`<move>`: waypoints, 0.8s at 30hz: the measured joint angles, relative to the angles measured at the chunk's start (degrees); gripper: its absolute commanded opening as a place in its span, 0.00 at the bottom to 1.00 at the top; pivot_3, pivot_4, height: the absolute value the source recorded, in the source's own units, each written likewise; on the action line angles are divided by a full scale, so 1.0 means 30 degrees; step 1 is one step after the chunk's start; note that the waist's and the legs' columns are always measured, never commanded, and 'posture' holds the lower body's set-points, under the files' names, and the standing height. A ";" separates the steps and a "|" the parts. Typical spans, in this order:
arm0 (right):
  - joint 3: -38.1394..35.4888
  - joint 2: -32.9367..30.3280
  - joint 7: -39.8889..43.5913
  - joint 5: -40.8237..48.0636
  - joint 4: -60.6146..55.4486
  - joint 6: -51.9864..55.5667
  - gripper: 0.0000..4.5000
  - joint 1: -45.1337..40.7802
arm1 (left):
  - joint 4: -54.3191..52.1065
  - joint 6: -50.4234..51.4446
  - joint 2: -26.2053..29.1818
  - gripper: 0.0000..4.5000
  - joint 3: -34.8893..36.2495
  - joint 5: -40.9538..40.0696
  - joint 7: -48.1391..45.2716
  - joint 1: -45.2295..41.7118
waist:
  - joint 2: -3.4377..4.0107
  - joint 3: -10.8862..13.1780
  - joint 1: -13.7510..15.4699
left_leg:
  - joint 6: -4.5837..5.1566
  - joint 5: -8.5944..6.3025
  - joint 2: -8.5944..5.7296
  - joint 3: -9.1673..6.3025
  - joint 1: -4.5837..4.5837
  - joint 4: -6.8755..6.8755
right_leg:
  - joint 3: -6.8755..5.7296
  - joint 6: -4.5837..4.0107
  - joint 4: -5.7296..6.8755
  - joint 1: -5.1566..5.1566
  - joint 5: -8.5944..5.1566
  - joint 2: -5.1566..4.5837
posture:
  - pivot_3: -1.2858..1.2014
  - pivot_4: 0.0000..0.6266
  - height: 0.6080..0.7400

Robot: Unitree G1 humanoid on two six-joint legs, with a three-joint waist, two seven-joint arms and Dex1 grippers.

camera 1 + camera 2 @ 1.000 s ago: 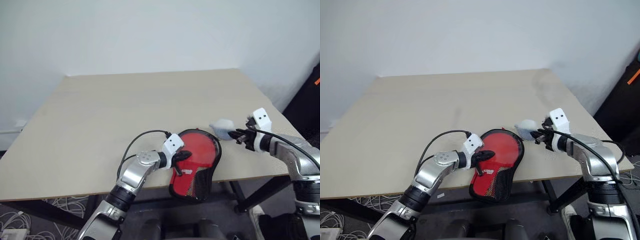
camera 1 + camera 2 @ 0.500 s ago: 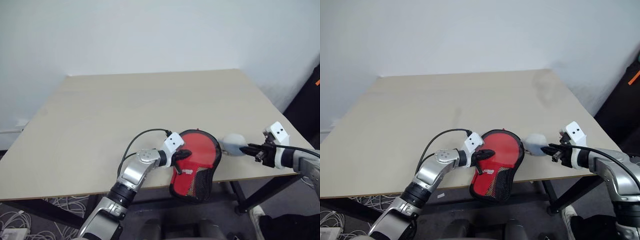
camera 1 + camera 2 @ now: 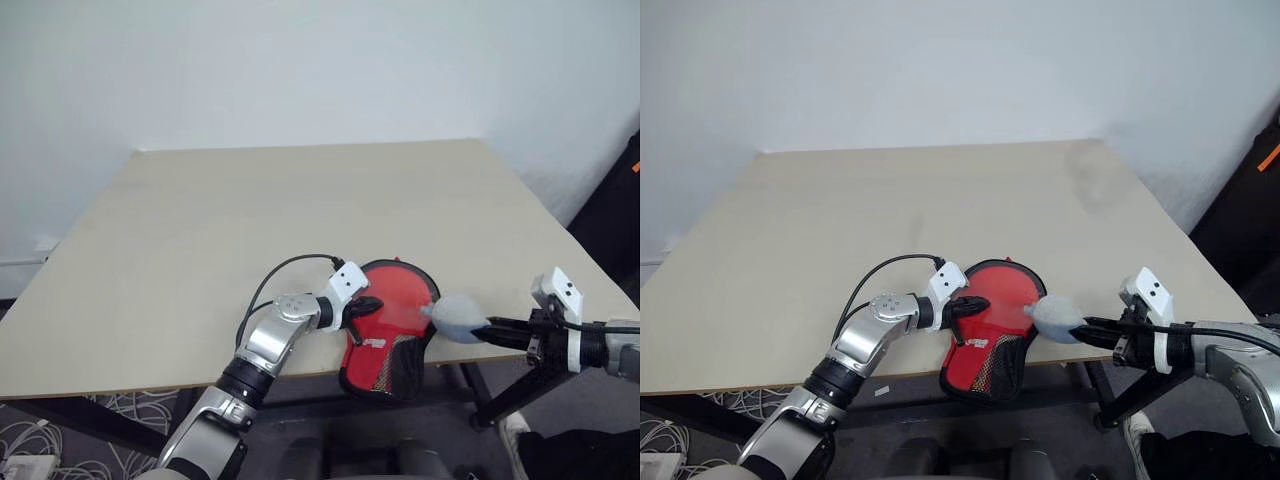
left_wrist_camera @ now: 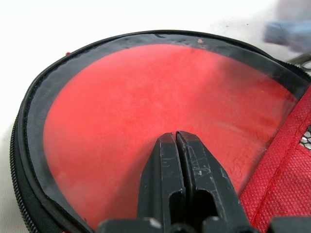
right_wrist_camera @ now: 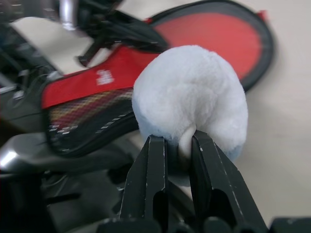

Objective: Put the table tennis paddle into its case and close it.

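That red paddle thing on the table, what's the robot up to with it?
The table tennis paddle already sits inside its black case, which lies at the near edge of the table with its handle end hanging over. The left tool, fingers shut, presses on the case's clear side. The right tool holds a fluffy white pompom beside the case; it looks like the zip pull, so the robot seems to be closing the case.

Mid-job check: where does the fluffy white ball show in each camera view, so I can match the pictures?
Left eye view: white ball right of the case, at the near table edge.
Right eye view: right of the case, near edge.
Left wrist view: pale blur at the upper right corner.
Right wrist view: centre, pinched in the right gripper.
Shared landmark: the red paddle face inside the case.
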 measured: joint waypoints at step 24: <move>0.2237 -0.1187 -0.0869 -0.1044 0.0293 -0.1479 0.06 -0.0186 | 0.1259 -0.0642 -0.0077 0.00 0.0151 0.0434 -0.0440 -0.0629 | -0.0095 -0.0001 0.0088 | 0.0005 -0.0011 -0.0010 0.0006 0.0006 0.0025 | -0.0011 0.0012 -0.0009 -0.0032 -0.0007 -0.0025 | 0.52 0.00 1.00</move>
